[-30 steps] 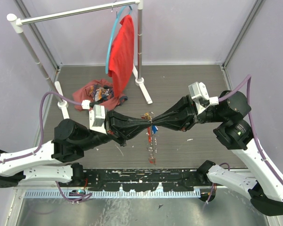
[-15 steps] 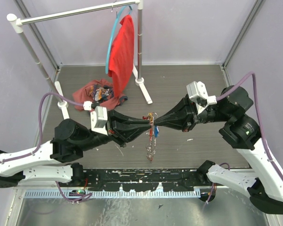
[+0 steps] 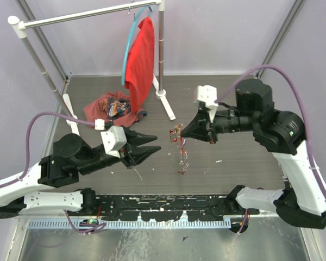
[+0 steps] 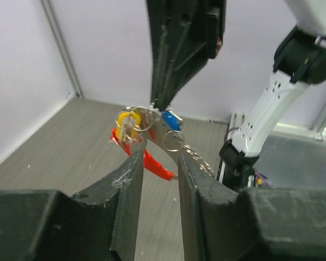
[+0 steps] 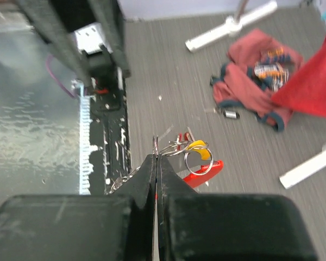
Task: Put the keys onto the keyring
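Note:
The keyring (image 5: 198,162) hangs above the table with its red strap tag (image 5: 204,173) and bead chain (image 3: 182,163) dangling. The keys (image 4: 146,120), with a yellow head (image 4: 127,118) and a blue head (image 4: 171,119), are bunched on the rings. My right gripper (image 3: 182,132) (image 5: 156,156) is shut on a thin ring at the top of the bunch. My left gripper (image 3: 158,141) (image 4: 158,149) stands open just left of the bunch, touching nothing. In the left wrist view the bunch hangs just beyond its fingertips (image 4: 135,157).
A red cloth (image 3: 140,60) hangs on a blue hanger from the white rack (image 3: 162,49) at the back. A crumpled reddish cloth (image 3: 111,106) lies back left, with a small metal piece (image 5: 231,113) beside it. A black rail (image 3: 163,204) runs along the near edge.
My left gripper has opened, let go of the bunch and drawn back to the left. My right arm has come down and carried the bunch slightly right, still shut on it.

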Motion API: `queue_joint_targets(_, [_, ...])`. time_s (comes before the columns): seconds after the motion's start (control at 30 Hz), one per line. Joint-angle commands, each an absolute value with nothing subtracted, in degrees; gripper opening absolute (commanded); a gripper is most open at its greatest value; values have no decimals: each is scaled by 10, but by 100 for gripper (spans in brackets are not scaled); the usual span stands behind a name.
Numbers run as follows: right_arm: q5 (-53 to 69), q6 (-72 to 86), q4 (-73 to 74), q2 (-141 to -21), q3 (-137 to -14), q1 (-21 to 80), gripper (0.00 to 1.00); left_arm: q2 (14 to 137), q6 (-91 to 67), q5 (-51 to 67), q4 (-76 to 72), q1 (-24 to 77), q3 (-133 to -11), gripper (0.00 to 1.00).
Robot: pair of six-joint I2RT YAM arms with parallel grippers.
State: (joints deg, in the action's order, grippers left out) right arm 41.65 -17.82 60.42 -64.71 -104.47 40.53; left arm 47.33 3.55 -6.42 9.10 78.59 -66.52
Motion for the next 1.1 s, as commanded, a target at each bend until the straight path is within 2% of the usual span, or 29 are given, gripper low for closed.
queue_joint_targets(0.0, [264,-199,701,-684,-1096,449,1,475,58,-83,156,787,-682,38])
queue_joint_targets(0.3, [35,-139,783,-759,-1145,619,1,480,61,-75,178,787,-673,38])
queue_joint_targets(0.57, [47,-148,772,-768,-1154,657,1,488,65,-28,174,787,-659,38])
queue_joint_targets(0.9, [98,-170,694,-738,-1124,668,1,516,69,3,186,787,-670,46])
queue_joint_targets(1.07, [105,-183,671,-727,-1111,678,1,523,71,3,196,787,-680,47])
